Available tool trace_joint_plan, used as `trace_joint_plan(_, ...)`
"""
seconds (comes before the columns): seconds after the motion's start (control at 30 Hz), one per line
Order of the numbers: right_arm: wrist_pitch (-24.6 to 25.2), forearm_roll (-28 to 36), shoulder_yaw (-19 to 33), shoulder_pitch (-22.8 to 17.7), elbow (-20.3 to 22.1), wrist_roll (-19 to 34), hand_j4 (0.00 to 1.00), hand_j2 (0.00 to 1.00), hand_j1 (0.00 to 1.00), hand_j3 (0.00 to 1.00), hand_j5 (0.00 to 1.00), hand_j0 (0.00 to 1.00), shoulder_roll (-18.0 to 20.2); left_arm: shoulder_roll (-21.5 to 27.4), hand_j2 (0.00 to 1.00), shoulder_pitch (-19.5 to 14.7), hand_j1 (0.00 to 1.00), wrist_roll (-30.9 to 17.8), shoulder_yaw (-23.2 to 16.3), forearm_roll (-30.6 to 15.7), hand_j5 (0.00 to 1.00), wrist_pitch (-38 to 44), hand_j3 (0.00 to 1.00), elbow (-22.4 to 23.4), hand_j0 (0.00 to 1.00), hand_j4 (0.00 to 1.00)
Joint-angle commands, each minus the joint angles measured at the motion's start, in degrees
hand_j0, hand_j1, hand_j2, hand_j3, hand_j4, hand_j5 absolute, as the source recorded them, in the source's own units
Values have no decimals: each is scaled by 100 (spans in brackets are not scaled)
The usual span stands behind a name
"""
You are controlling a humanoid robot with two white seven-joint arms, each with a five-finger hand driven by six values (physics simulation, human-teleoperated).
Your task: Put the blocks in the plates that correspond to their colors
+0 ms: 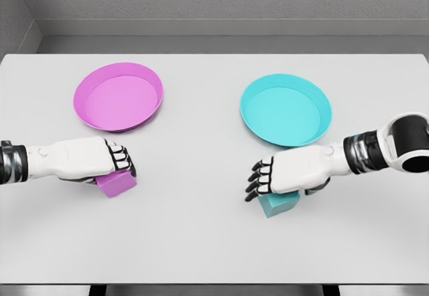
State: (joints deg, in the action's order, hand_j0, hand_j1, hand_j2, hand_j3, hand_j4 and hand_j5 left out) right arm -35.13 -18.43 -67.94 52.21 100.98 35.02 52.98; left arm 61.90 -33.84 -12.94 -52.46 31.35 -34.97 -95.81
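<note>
reaching for both blocks, plates empty

left hand [100, 163] fingers curled over pink block [116, 183], which sits on the table [201, 242] below the pink plate [118, 96]. right hand [285, 174] lies over cyan block [278, 203], fingers spread and only half bent, grip not closed. cyan plate [286, 109] just behind it.

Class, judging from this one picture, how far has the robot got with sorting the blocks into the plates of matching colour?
Done: nothing yet; the pink plate and the cyan plate hold no blocks. In hand: the left hand is curled over the pink block, and the right hand is over the cyan block, fingers spread; both blocks sit on the table. Left: grasping, lifting and placing both.
</note>
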Motion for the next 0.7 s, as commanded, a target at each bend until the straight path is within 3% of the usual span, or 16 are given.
trace_joint_plan(0.0,13,-11,-53,0,1,-2,100,100,100,100,100,100,28,15,33,0,33,2,7,-23,33,-3,33,0,33,33)
trace_joint_plan(0.17,13,-82,-123,0,-8,-2,99,99,99,99,99,99,28,68,25,-334,25,2,25,-76,25,-3,25,0,25,25)
trace_joint_plan(0.4,13,-73,-106,0,-8,-2,81,81,81,81,81,81,19,147,25,-931,25,-6,25,-489,25,-3,25,88,25,25)
trace_joint_plan(0.57,13,-73,-106,0,-8,-2,76,76,76,76,76,76,19,-90,25,-1424,25,-6,25,-577,25,-3,25,1011,25,25)
trace_joint_plan(0.67,13,-73,-88,0,-8,-2,76,76,76,76,76,76,19,-802,25,-1705,25,-375,16,-524,25,-3,25,2013,25,25)
